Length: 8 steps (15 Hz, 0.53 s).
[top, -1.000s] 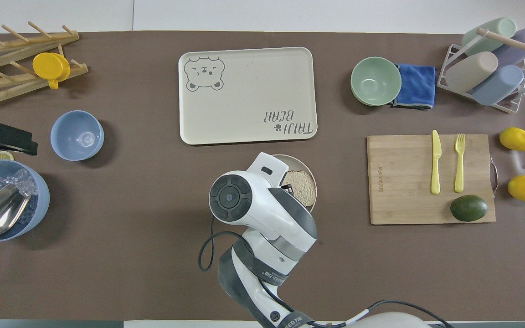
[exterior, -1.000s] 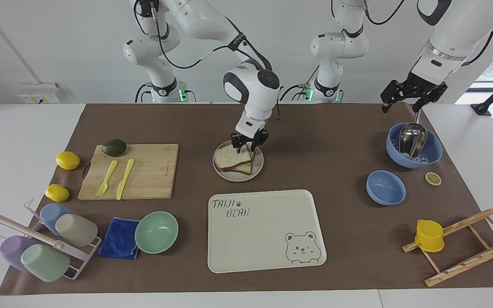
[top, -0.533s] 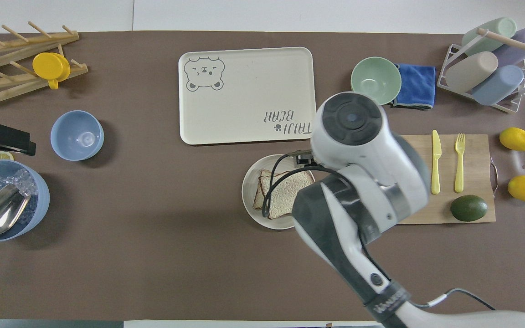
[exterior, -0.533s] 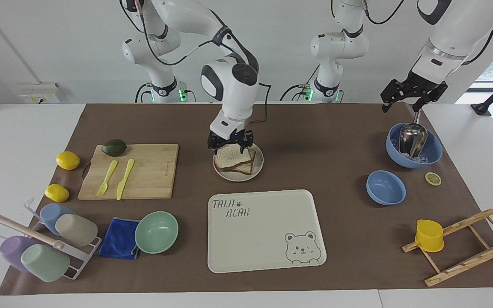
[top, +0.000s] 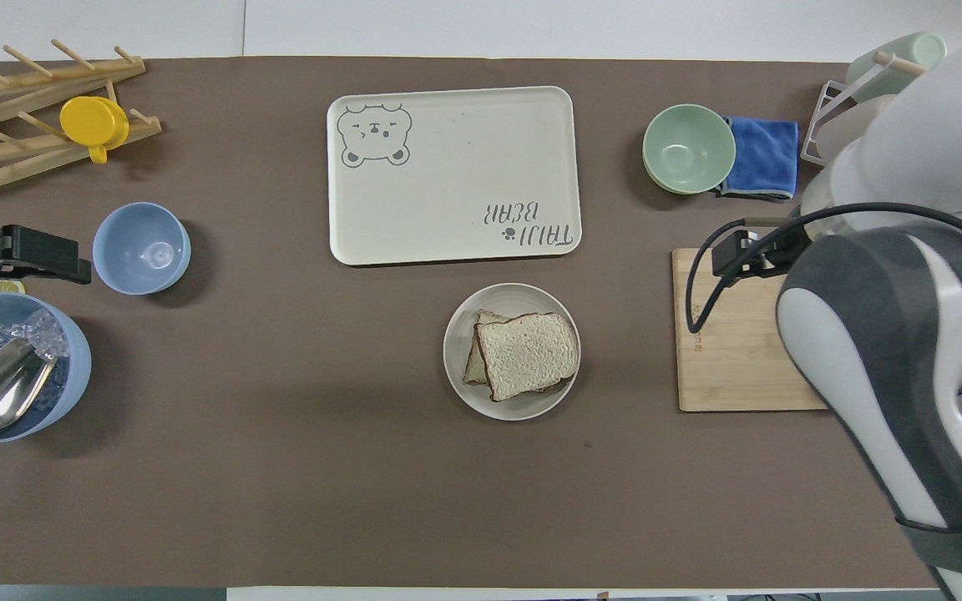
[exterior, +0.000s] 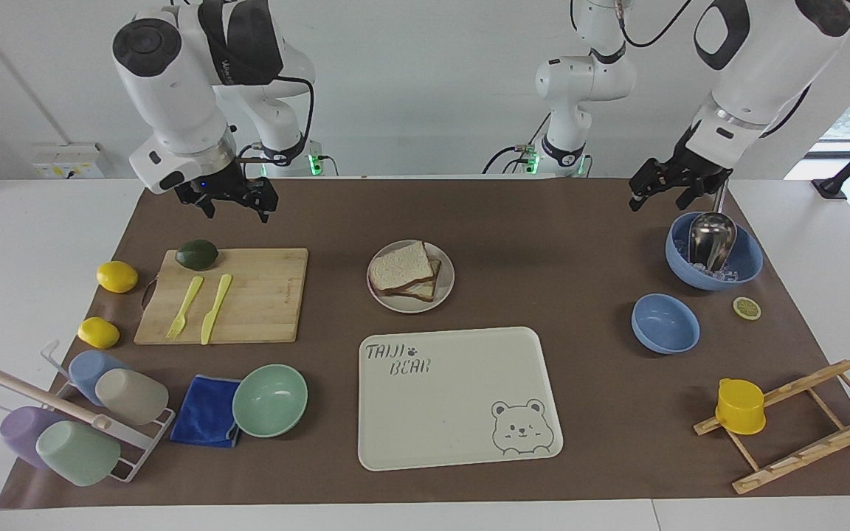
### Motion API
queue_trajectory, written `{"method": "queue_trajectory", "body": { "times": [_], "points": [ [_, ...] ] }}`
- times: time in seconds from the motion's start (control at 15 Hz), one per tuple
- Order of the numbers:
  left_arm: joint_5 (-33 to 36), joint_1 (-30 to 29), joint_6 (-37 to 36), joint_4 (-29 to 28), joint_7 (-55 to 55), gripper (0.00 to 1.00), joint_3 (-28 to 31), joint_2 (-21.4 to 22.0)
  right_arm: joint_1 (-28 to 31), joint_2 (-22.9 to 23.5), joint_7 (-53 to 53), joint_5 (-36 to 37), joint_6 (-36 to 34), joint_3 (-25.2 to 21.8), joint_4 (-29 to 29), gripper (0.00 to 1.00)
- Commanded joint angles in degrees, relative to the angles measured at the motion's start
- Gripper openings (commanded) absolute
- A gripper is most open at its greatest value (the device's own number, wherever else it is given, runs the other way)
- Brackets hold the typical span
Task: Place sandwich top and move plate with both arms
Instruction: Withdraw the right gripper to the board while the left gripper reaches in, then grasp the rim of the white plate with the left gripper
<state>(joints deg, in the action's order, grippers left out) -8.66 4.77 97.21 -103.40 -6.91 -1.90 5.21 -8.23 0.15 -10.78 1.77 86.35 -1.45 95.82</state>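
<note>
The sandwich top [exterior: 401, 265] [top: 529, 355], a white bread slice with a brown crust, lies on another slice on the round beige plate [exterior: 448, 280] [top: 456, 351] in the middle of the table. Nothing touches it. My right gripper [exterior: 237, 210] hangs open and empty in the air over the cutting board [exterior: 263, 295]. In the overhead view the right arm covers much of that board. Near the rim of the ice bowl [exterior: 750, 258], my left gripper [exterior: 661, 200] [top: 55, 260] is up in the air, open and empty.
A cream bear tray [exterior: 462, 398] lies just farther from the robots than the plate. The board carries an avocado [exterior: 197, 254], a fork and a knife, with two lemons beside it. A mint bowl [exterior: 270, 400], blue cloth, cup rack, small blue bowl [exterior: 665, 323] and wooden rack with yellow cup [exterior: 740, 405] stand around.
My right gripper opened, left the bread slice on the plate, rose and swung away toward its own end of the table. My left gripper shifted slightly toward the middle.
</note>
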Motion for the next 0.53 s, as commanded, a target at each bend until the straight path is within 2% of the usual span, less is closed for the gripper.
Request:
{"method": "queue_trajectory", "body": {
  "times": [0.0, 0.13, 0.27, 0.47],
  "points": [
    [-2.40, 4.26, 6.48, -7.42, -2.84, 1.00, 0.06, 1.74, 2.51, -1.12, 5.67, -0.80, -1.80, 0.57, 0.94, 1.00],
    [-2.93, 7.78, 10.08, -12.24, -5.13, 1.00, -0.03, 1.91, 2.78, -1.38, 6.12, -0.80, -1.80, 0.40, 1.64, 1.00],
    [-6.00, 11.12, 15.79, -15.86, -5.31, 1.00, 0.06, 1.47, 2.70, -2.52, 7.00, -0.89, -1.63, -1.70, 3.22, 1.00],
    [-8.82, 15.51, 21.42, -16.40, -7.14, 1.00, 0.06, -3.35, 2.34, -2.88, 7.27, -0.89, -0.05, -2.15, 4.11, 1.00]
  ]
}}
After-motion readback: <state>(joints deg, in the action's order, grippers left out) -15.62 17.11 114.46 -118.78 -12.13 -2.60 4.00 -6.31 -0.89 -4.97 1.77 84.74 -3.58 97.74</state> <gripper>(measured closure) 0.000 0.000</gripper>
